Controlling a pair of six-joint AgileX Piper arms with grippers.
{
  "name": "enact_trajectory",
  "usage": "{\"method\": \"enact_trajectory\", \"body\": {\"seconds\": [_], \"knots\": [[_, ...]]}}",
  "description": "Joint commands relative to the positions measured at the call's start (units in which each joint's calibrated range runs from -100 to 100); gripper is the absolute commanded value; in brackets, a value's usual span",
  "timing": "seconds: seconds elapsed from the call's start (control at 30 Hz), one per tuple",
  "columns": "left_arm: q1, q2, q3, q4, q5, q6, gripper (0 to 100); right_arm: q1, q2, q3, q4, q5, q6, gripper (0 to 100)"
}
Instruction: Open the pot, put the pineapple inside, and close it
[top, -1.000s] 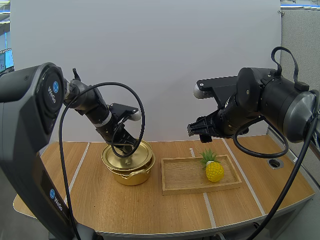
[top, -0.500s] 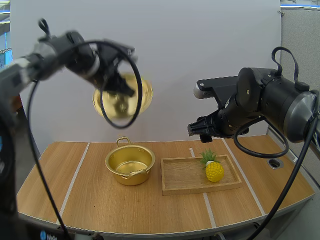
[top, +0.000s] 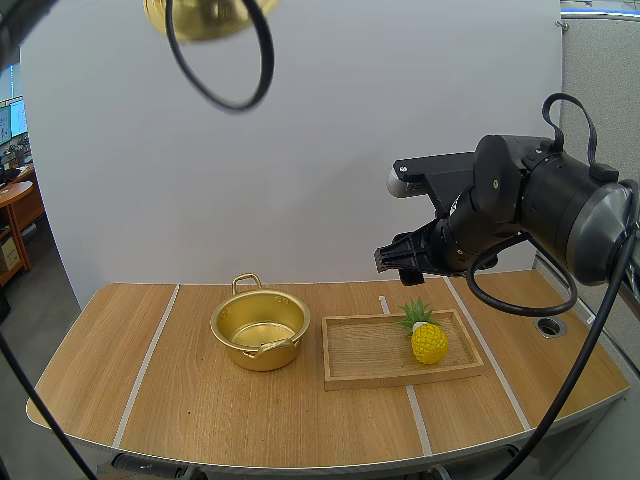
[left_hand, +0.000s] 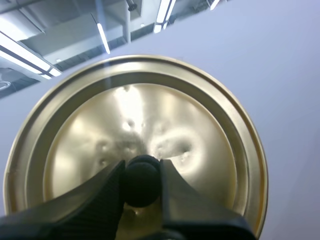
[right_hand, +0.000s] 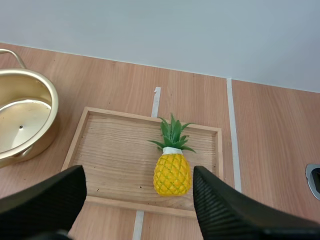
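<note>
Two claws: left claw (left_hand: 141, 172) pinching lid (left_hand: 200, 140) by knob (left_hand: 142, 184); right claw (right_hand: 139, 175) spread wide above pineapple (right_hand: 172, 174) on tray (right_hand: 115, 160).

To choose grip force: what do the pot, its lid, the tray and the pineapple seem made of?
Pot and lid: probably thin metal, shiny gold finish; both mirror light, the lid shows small dents. Tray: wood, matte, visible grain. Pineapple: likely plastic, a toy; smooth, evenly yellow with moulded pattern.
</note>
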Motion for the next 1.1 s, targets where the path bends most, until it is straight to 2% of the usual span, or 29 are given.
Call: {"method": "enact_trajectory", "body": {"seconds": [0.0, 0.13, 0.4, 0.63, 0.9, 1.07], "knots": [[-0.06, 1.14, -10.08, 1.29, -1.48, -4.45, 0, -0.16, -0.19, -0.51, -0.21, -1.05, -0.09, 100], [-0.06, 1.45, -13.67, 2.19, -3.15, -4.45, 0, -0.16, -0.19, -0.51, -0.21, -1.05, -0.09, 100], [-0.06, 0.15, -13.91, 4.16, -11.38, -4.45, 0, -0.16, 0.21, -0.51, -1.29, -1.80, 3.24, 100], [-0.06, -0.09, -13.91, 4.16, -12.36, -4.45, 0, -0.34, 5.26, -0.51, -7.95, -5.49, 9.03, 100], [-0.06, -0.09, -13.91, 4.16, -12.36, -4.45, 0, -4.38, 17.01, -0.62, -6.28, -14.34, 8.63, 100], [-0.06, -0.09, -13.91, 4.16, -12.36, -4.45, 0, -4.79, 24.77, -0.62, -3.42, -15.02, 3.81, 100]]}}
